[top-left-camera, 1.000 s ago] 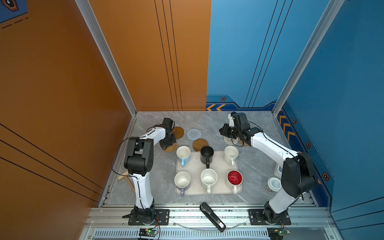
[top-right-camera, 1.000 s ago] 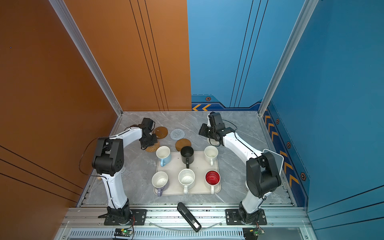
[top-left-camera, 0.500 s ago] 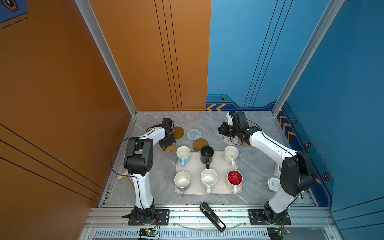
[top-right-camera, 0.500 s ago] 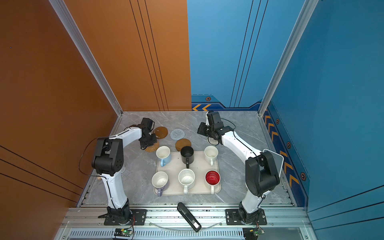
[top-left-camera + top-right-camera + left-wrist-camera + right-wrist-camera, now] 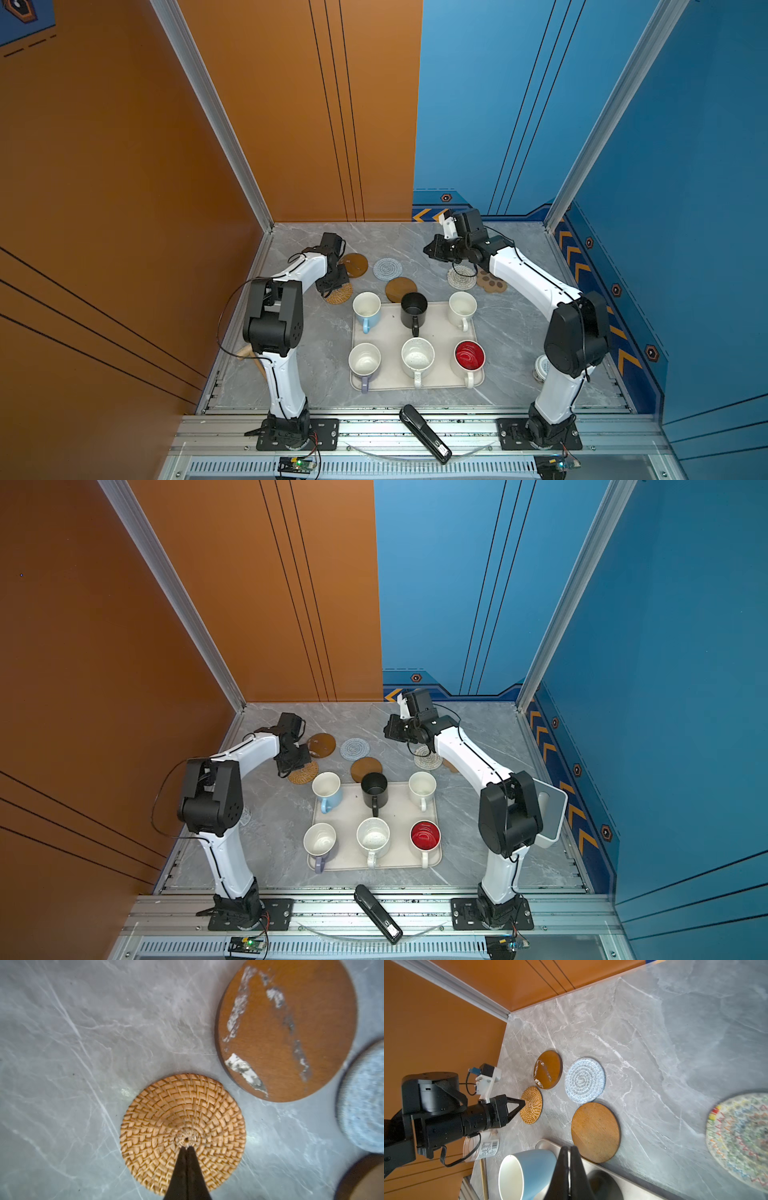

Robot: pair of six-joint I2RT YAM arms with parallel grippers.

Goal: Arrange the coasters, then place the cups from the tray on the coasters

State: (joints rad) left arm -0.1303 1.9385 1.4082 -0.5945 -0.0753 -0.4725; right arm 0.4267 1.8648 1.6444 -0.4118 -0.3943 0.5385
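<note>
A: Left gripper (image 5: 186, 1148)?
B: Left wrist view: fingers pressed together, tips at the centre of the rattan coaster (image 5: 182, 1118), near the left edge of the counter (image 5: 415, 241).
A: Right gripper (image 5: 569, 1148)?
B: Fingers pressed together, holding nothing, above the back half of the counter.
A: Paw coaster (image 5: 491, 283)?
B: Whole in a top view; mostly behind the right arm (image 5: 461, 746) in a top view.
A: Cups (image 5: 417, 358)?
B: Six, on the tray (image 5: 386, 332).

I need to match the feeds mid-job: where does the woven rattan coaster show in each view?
In a top view: the rattan coaster lies just left of the light blue cup.
In a top view: same place.
Left wrist: beneath the shut left gripper tips.
Right wrist: at that gripper's tips.
Shared landmark: the scratched wooden disc beside it, in all four.
</note>
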